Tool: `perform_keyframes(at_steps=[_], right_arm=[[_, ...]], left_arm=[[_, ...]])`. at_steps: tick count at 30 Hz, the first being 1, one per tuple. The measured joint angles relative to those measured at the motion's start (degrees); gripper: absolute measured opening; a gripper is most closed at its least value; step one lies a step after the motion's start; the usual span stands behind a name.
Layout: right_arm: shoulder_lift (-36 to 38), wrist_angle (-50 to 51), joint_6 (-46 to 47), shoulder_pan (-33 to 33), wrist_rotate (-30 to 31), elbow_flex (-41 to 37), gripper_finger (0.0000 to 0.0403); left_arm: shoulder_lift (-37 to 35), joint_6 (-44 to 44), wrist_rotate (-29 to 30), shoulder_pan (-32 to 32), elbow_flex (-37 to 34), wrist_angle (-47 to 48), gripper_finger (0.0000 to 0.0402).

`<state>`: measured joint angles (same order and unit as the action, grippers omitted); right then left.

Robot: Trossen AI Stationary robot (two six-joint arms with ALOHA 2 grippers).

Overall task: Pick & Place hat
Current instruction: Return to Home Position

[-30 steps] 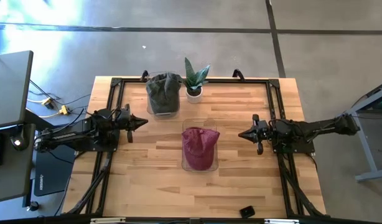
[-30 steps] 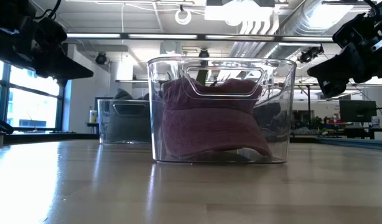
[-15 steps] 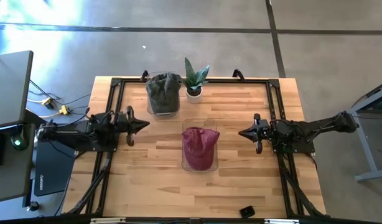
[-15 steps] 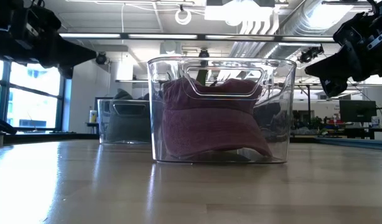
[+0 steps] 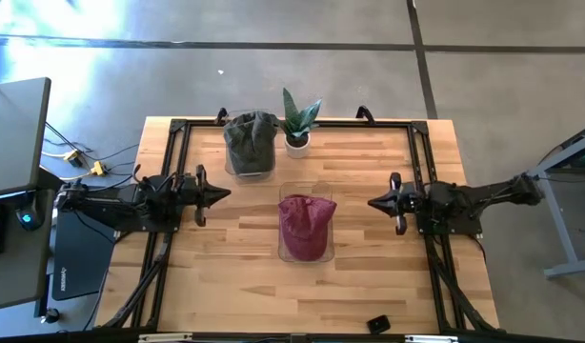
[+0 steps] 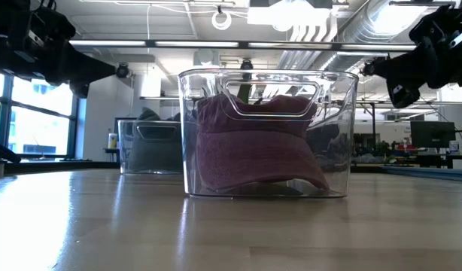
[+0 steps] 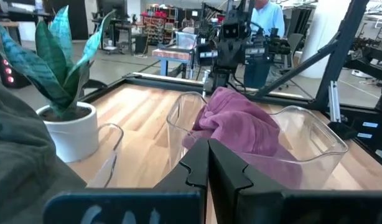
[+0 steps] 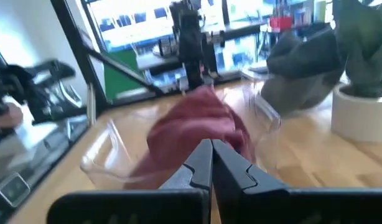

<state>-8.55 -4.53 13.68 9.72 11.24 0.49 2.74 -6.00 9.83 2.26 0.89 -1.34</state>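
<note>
Now, at the closing step: both caps lie in their bins, so we judge the placing done and the arms' return to rest to be the step in hand.

- Item, red cap (image 5: 305,221): inside the near clear bin (image 5: 281,246), at the middle of the worktop (image 5: 226,272); crumpled, lying on the bin's floor as the low view shows it.
- Item, dark cap (image 5: 250,136): inside the far clear bin (image 5: 228,164), toward the worktop's back edge; a potted plant (image 5: 297,124) stands just beside that bin.
- Item, left gripper (image 5: 221,193): over the left side of the worktop, pointing toward the near bin and apart from it; we see its fingers pressed together, pinching nothing, touching nothing.
- Item, right gripper (image 5: 373,204): over the right side, pointing back toward the same bin and likewise apart from it; fingers pressed together, empty.
- Item, height: in the low view both grippers hang near the level of the bin's rim, out to either side.

Next move, in our judgement: each arm folds back toward its own base; no grasp is called for; the only care is to draw away from the bins rather than across them, so neither rim is nudged.
</note>
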Motion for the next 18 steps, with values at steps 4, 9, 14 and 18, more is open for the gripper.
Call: perform_keyframes(at_steps=[4,9,14,18], right_arm=[[6.59,3.13,-0.24,-0.01,-0.15,0.59,0.0000],[8.36,4.29,-3.52,0.09,-0.23,1.14,0.0000],[8.42,2.51,-6.25,-0.28,2.07,0.46,0.0000],[8.43,2.77,-8.51,-2.15,0.43,0.44,0.0000]], left_arm=[[0.22,-0.26,0.02,0.00,0.00,-0.18,0.0000],[0.17,-0.28,0.09,0.00,0.00,-0.27,0.0000],[0.38,-0.28,0.43,0.00,0.00,-0.33,0.0000],[0.40,-0.28,0.41,0.00,0.00,-0.28,0.0000]])
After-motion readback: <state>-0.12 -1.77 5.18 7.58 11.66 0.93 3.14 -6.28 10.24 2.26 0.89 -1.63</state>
